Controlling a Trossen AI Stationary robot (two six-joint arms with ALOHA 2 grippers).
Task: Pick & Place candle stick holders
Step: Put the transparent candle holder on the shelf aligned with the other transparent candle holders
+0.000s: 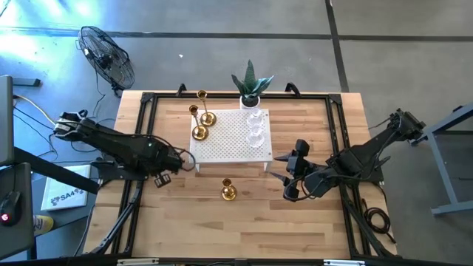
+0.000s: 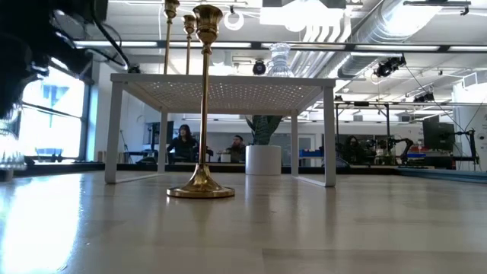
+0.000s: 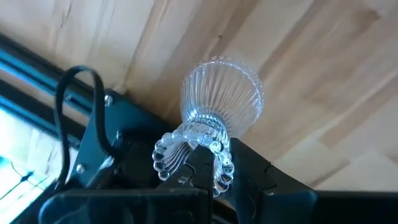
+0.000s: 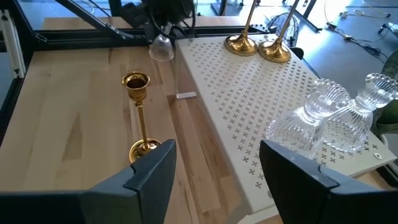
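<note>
A clear glass holder (image 3: 214,118) is clamped by the rim of its smaller beaded end in the jaws of the left gripper (image 1: 176,161), as seen in the left wrist view, with its ribbed cup pointing away from the wrist over the worktop (image 1: 310,222). In the high view this gripper sits left of centre, just beside the left edge of the white perforated stand (image 1: 229,140). Two gold holders (image 1: 201,124) are standing on the stand's left part and two more glass holders (image 1: 256,127) on its right part, with a potted plant (image 1: 251,85) just above the stand in the frame. One gold holder (image 1: 228,191) is left upright on the worktop, below the stand at centre frame, its long axis vertical. The right gripper (image 1: 290,177) is held with its jaws apart, right of that holder and facing it; in the right wrist view the gold stem (image 4: 142,118) appears ahead of the jaws and toward the left finger. The right arm is judged the nearer free arm for it, while the glass piece only needs carrying rightward onto the stand
</note>
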